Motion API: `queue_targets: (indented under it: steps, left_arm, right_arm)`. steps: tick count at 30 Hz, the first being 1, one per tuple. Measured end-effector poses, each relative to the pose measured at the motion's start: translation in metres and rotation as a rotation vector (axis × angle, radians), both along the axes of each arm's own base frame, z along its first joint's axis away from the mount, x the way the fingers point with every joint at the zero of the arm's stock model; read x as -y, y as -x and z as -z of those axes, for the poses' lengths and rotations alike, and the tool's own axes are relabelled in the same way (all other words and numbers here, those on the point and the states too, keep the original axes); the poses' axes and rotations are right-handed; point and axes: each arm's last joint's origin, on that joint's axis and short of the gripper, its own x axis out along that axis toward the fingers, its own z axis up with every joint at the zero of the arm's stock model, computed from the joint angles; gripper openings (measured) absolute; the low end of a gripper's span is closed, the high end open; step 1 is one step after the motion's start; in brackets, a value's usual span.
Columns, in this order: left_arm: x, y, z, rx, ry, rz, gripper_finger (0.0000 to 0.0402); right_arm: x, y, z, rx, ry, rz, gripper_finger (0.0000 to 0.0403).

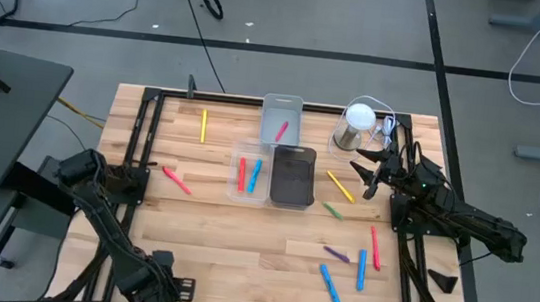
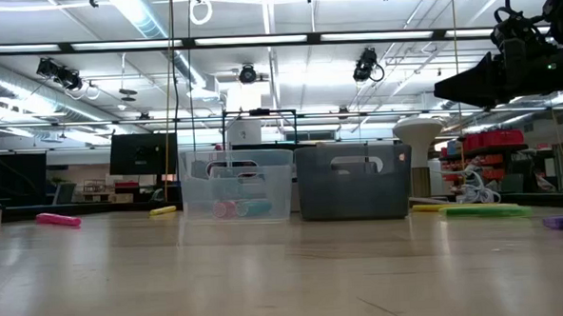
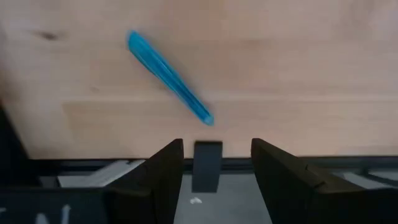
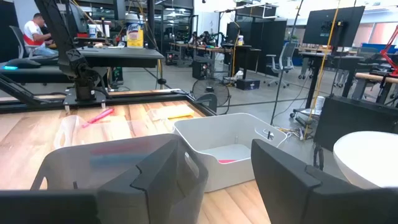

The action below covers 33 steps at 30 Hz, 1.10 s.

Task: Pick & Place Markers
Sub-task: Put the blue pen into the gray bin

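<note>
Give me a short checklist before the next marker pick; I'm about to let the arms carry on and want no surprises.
1. Right claw open and empty: ok.
2. Left claw open and empty, at the table's near edge: ok.
3. Loose markers to pick: ok; yellow marker lies closest to the right claw.
4. Clear bin upright, with room left: ok.
5. Dark bin upright: ok; contents: cannot tell.
6. White-lidded jar clear of the right arm's path: not ok, it stands close beside it.
</note>
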Motion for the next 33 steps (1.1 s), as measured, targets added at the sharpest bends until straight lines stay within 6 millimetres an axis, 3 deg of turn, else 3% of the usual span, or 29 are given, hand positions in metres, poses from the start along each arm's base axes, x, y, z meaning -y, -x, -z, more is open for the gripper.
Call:
queue_targets:
  steps: [13, 21, 33]
  left_arm:
    - [0.014, -0.001, 0.037, -0.091, -0.036, -0.012, 0.0148]
    - [0.011, -0.001, 0.041, -0.106, -0.083, -0.017, 0.0116]
    - [-0.002, 0.000, 0.064, -0.106, -0.078, -0.020, 0.0112]
  right_arm:
    - [0.000, 0.000, 0.000, 0.000, 0.000, 0.000, 0.0208]
    - [0.000, 0.000, 0.000, 0.000, 0.000, 0.000, 0.0208]
    - [0.000, 0.000, 0.000, 0.000, 0.000, 0.000, 0.0208]
